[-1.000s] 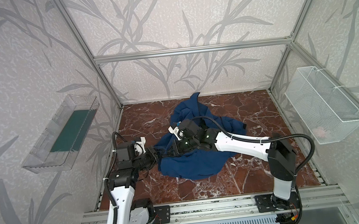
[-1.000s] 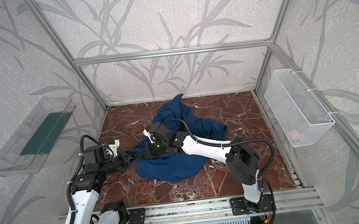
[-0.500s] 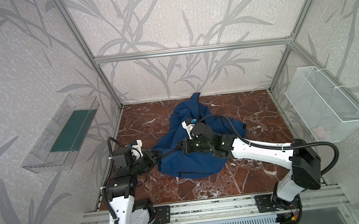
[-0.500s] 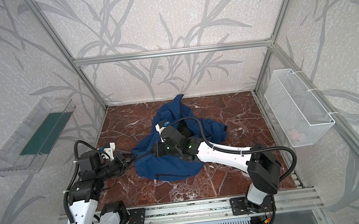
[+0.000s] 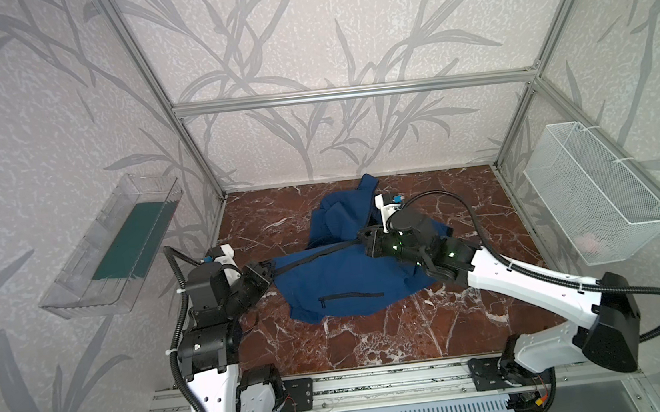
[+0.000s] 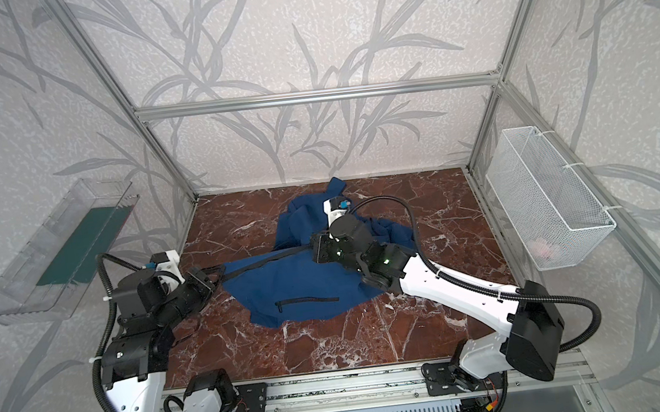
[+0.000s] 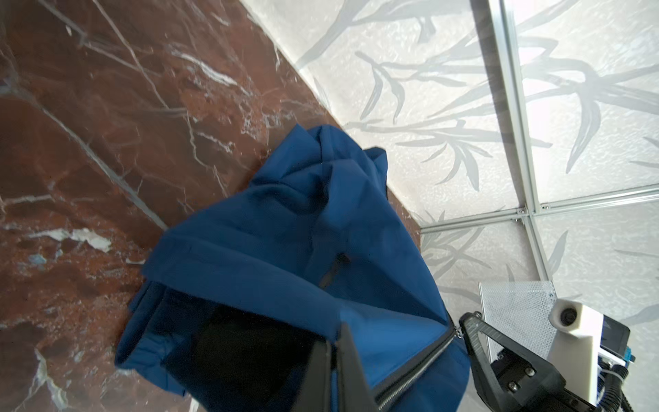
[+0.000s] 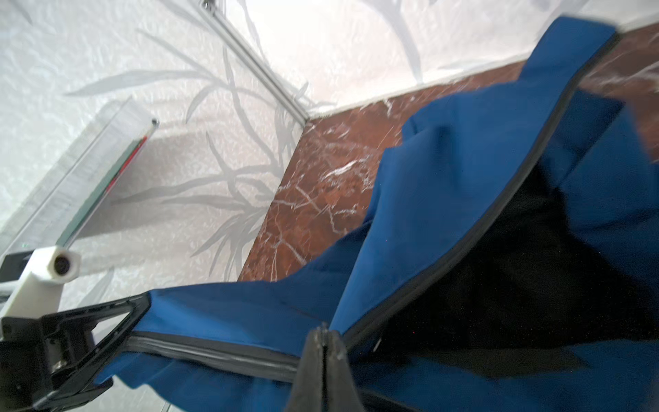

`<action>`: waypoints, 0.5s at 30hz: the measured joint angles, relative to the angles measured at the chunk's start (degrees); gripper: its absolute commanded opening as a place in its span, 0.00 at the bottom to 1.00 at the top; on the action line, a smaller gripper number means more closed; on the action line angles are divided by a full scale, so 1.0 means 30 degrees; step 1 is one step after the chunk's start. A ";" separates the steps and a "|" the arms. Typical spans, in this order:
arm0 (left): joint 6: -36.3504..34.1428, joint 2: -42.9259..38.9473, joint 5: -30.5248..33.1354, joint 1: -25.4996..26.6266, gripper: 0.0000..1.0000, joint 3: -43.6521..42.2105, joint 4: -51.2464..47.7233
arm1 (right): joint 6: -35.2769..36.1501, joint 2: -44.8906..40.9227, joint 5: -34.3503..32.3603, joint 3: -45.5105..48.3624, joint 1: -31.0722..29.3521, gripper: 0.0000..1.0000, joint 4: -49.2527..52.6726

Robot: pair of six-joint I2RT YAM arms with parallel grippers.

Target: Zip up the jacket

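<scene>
The navy-blue jacket (image 5: 340, 281) (image 6: 299, 289) lies crumpled mid-table in both top views. Its dark front zipper (image 5: 316, 254) (image 6: 267, 261) is stretched taut between my two grippers. My left gripper (image 5: 270, 269) (image 6: 218, 273) (image 7: 335, 356) is shut on the jacket's bottom edge beside the zipper (image 7: 417, 364). My right gripper (image 5: 361, 239) (image 6: 314, 250) (image 8: 322, 331) is shut on the zipper pull. Behind it the zipper (image 8: 214, 351) is closed. Ahead of it the halves part and show the black lining (image 8: 499, 285). The collar end lies toward the back wall.
A clear tray (image 5: 115, 250) with a green mat hangs on the left wall. A white wire basket (image 5: 594, 196) hangs on the right wall. The brown marble table (image 5: 375, 336) is bare in front of the jacket. A pocket zipper (image 5: 350, 296) shows on the front panel.
My right gripper has slid right along the zipper, away from the left gripper, and the closed stretch between them has grown longer. The left gripper has moved left and a little toward the back wall.
</scene>
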State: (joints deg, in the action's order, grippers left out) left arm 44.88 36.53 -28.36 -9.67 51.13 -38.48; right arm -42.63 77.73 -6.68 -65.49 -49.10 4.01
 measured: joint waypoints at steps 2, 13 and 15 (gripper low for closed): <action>0.0036 0.0408 0.0160 -0.0073 0.00 0.0401 0.0197 | 0.0299 -0.0634 -0.0153 0.0146 0.0911 0.00 0.0386; 0.0619 0.6317 -0.1654 -0.1035 0.00 0.4750 0.2076 | 0.2200 -0.2550 0.0561 -0.0554 0.5676 0.00 0.2477; 0.0903 0.8160 -0.2266 -0.1042 0.00 0.7096 0.2280 | 0.2856 -0.2484 0.0597 -0.1545 0.6229 0.00 0.3104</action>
State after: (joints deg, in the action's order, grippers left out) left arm 47.59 61.01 -35.16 -12.80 72.42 -31.64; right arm -34.06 70.28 -4.89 -70.13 -30.41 13.32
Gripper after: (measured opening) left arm 0.048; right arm 0.047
